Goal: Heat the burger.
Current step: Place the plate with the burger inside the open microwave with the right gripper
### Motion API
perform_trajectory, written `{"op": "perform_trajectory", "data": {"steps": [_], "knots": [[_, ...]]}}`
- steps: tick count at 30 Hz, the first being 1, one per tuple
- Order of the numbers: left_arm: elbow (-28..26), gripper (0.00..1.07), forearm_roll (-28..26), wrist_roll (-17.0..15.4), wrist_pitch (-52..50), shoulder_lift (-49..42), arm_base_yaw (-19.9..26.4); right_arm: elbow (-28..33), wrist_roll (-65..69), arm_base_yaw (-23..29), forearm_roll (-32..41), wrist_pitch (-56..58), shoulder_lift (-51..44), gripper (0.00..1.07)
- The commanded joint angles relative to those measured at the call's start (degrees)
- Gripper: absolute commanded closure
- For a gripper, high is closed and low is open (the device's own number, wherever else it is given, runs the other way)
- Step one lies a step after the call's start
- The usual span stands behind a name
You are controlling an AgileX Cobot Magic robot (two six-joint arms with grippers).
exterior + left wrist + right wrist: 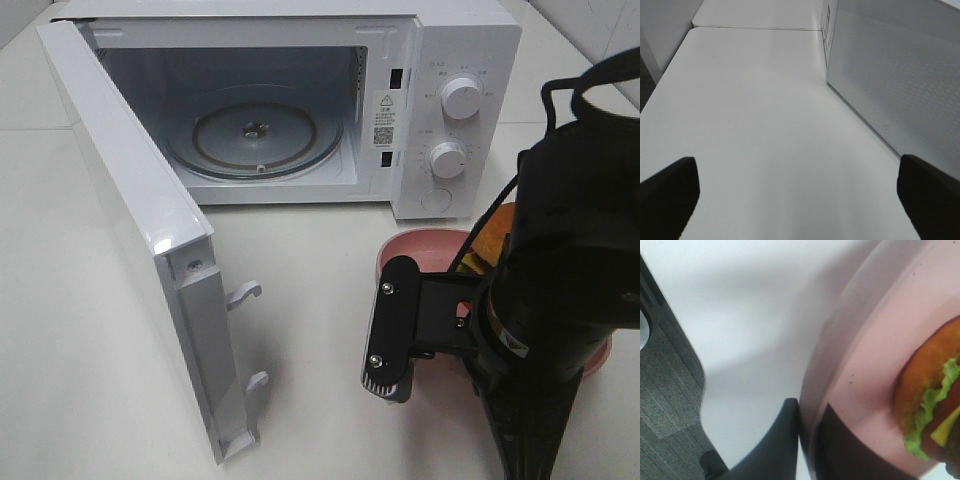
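The burger (488, 247), an orange bun with green lettuce, lies on a round pink plate (420, 252) on the table in front of the microwave's control panel. The right wrist view shows the burger (927, 385) close up on the plate (875, 355). My right gripper (812, 445) is shut on the plate's rim, one finger outside it and one inside. In the high view the right arm covers most of the plate and the fingertips. My left gripper (796, 167) is open over bare table, holding nothing.
The white microwave (440, 60) stands at the back with its door (130, 220) swung wide open toward the front left. Its glass turntable (255, 130) is bare. The left wrist view shows the door's meshed outer face (900, 75) beside my left gripper.
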Motion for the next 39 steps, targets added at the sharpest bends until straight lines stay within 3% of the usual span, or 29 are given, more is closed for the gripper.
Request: {"op": "perform_trajectory", "data": {"steps": [1, 6, 12, 21, 27, 39], "knots": [[0.06, 0.04, -0.17, -0.23, 0.00, -1.15, -0.23, 0.11, 0.52, 0.06, -2.81, 0.17, -0.52, 1.06], [0.06, 0.04, -0.17, -0.23, 0.00, -1.15, -0.23, 0.11, 13.12, 0.06, -3.44, 0.29, -0.52, 1.06], [0.06, 0.04, -0.17, -0.23, 0.00, -1.15, -0.23, 0.11, 14.21, 0.06, -3.44, -0.46, -0.52, 1.06], [0.06, 0.04, -0.17, -0.23, 0.00, -1.15, -0.23, 0.11, 1.49, 0.06, -6.19, -7.16, -0.52, 1.05], [0.06, 0.04, -0.17, -0.23, 0.00, -1.15, -0.23, 0.11, -16.67, 0.06, -8.65, -8.25, -0.52, 1.05], [0.06, 0.04, -0.17, -0.23, 0.00, -1.15, -0.23, 0.11, -36.96, -0.11, -9.97, -16.27, -0.52, 1.05]]}}
